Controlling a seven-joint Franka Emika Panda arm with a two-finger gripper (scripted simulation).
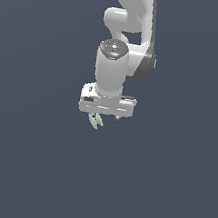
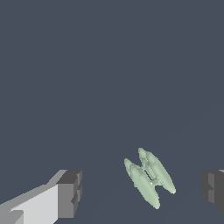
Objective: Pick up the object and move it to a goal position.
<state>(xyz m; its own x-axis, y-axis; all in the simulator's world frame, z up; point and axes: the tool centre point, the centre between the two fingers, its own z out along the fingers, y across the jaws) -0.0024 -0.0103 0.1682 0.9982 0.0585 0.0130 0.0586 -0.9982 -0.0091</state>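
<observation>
The object is a tiny pale mint-green thing made of two slim pointed pieces joined side by side. In the wrist view it lies between my two dark fingertips, with a gap on each side, nearer to one finger than to the other finger. My gripper is open and touches nothing. In the exterior view the object peeks out just beneath the white hand, toward that view's left. The gripper there is mostly hidden by the hand's body.
A plain dark blue-grey ground fills both views. The arm's white links rise straight above the hand.
</observation>
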